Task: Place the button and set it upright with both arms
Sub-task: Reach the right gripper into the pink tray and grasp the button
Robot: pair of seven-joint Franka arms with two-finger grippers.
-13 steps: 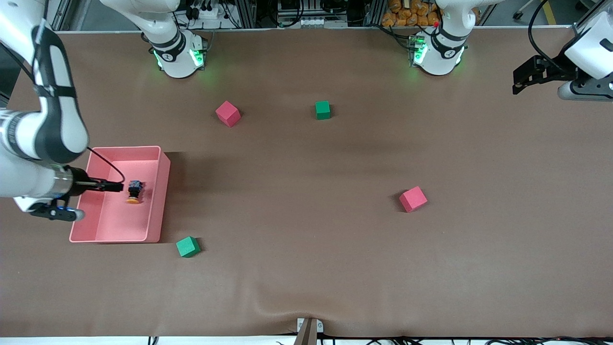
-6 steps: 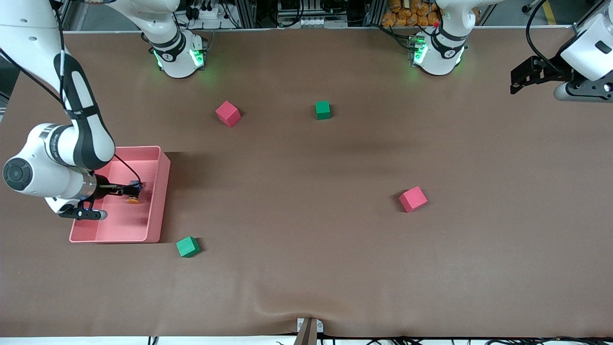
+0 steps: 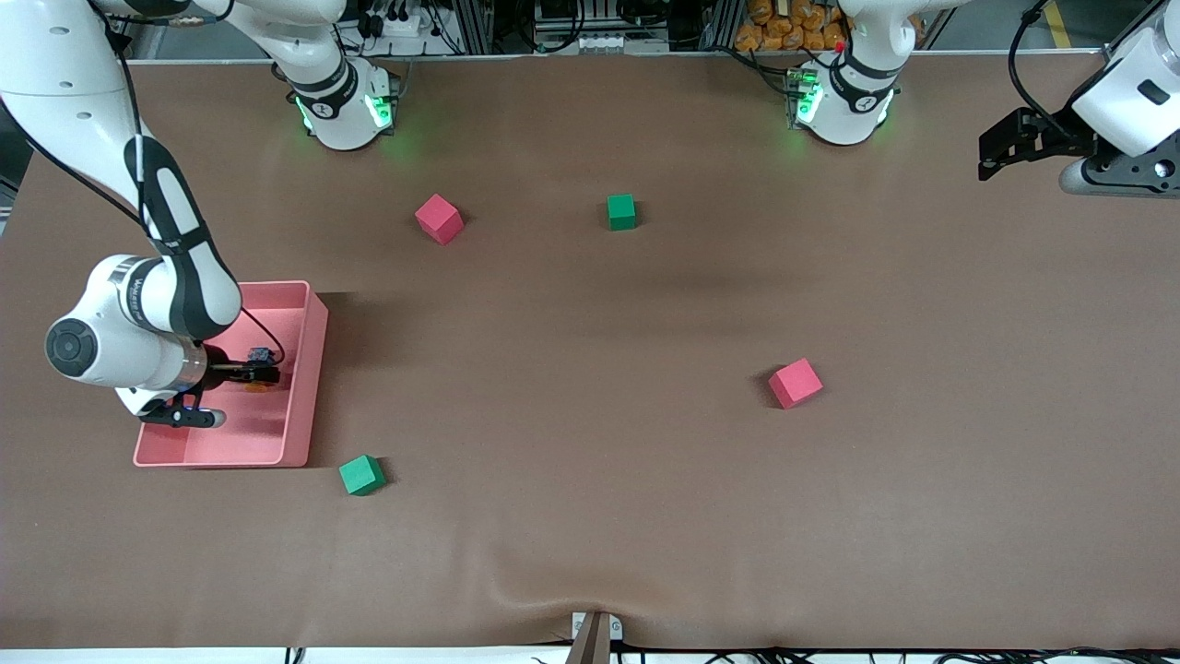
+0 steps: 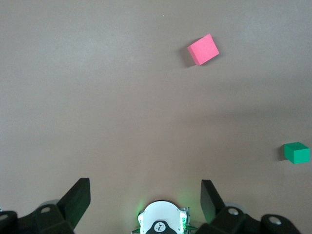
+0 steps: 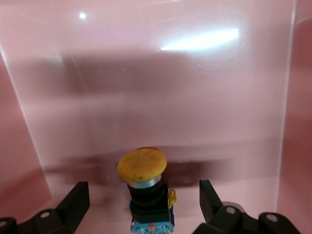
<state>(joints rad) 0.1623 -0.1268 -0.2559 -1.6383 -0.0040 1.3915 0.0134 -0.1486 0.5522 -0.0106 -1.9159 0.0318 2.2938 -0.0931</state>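
The right end effector (image 3: 263, 373) is down inside the pink bin (image 3: 313, 369), its fingers (image 5: 73, 202) spread apart on either side of the button (image 5: 145, 187) and not touching it. The button lies on the bin floor, orange cap tipped toward the front camera, black body with a blue base between the spread fingers; in the front view it sits toward the 3 o'clock wall of the bin, partly hidden by the fingertips. The right arm (image 3: 138, 314) bends over the bin from the 9 o'clock edge of the front view.

The bin rests on the brown counter (image 3: 590, 461) toward the right arm's end. A green cube (image 3: 360, 475) sits near the bin's 5 o'clock corner, closer to the front camera. A red cube (image 3: 438, 219) and a second green cube (image 3: 621, 211) lie farther from the camera, toward the bases. Another red cube (image 3: 795, 383) lies toward the left arm's end.

The left end effector (image 3: 1000, 152) waits released, raised over the counter at the left arm's end; its fingers (image 4: 75, 200) stand wide with nothing between them
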